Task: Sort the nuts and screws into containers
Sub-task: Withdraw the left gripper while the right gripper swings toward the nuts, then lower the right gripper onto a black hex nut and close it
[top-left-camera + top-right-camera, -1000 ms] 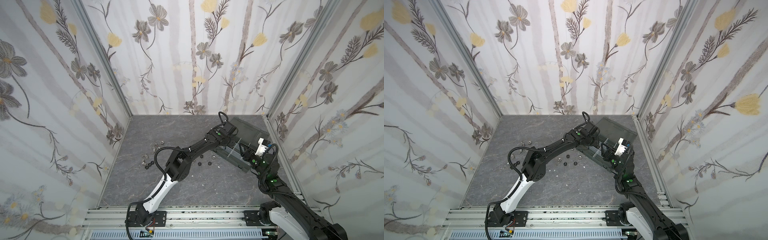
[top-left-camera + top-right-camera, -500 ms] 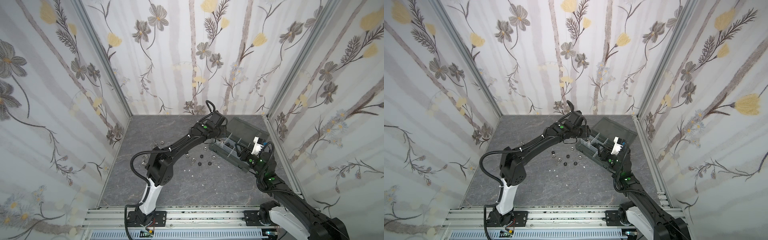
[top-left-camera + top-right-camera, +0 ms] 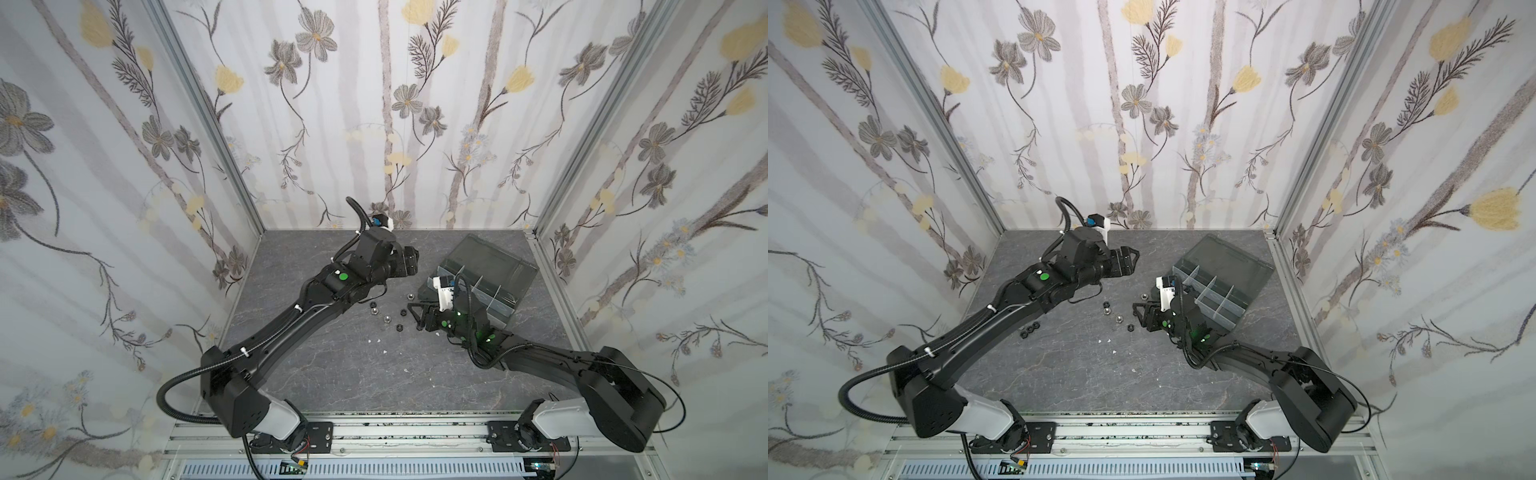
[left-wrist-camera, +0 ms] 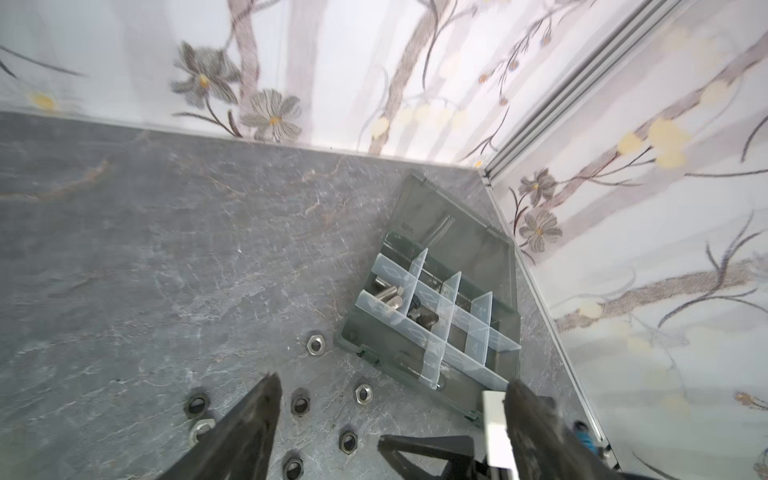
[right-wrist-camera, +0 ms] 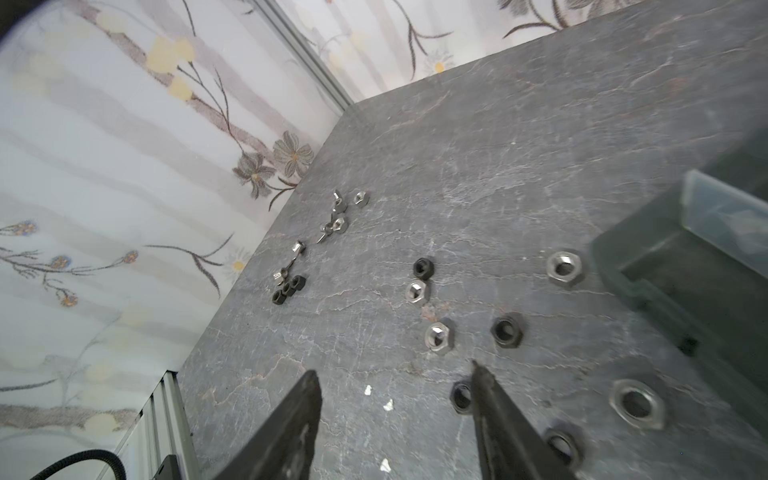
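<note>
**Top views.** In both top views the left gripper [image 3: 411, 261] has swung back from over the organizer box [image 3: 515, 305] to the upper middle of the grey table [image 3: 332, 374]. Its jaws are now spread and empty, which suggests a part has just been dropped off. The right gripper [image 3: 414, 316] has come down off the box to the loose hex nuts [image 3: 386, 319] at centre frame, jaws parted around nothing. The box sits right of centre, its long axis running from upper left to lower right. Its lid [image 3: 490, 257] is thrown open toward the back wall.

**Left wrist view.** The left gripper [image 4: 392, 380] gapes wide above the nuts. In the box's upper-left compartment, silver hex bolts [image 4: 388, 294] lie on their sides, long axes slanting toward lower right. Darker hardware [image 4: 420, 316] fills the compartment beside them.

**Right wrist view.** The right gripper [image 5: 395, 372] stands open, one finger just beside a black nut [image 5: 462, 397]. The nuts lie flat with their holes facing up. A far cluster of bolts and nuts [image 5: 336, 224] waits at upper left, so much sorting likely remains.
</note>
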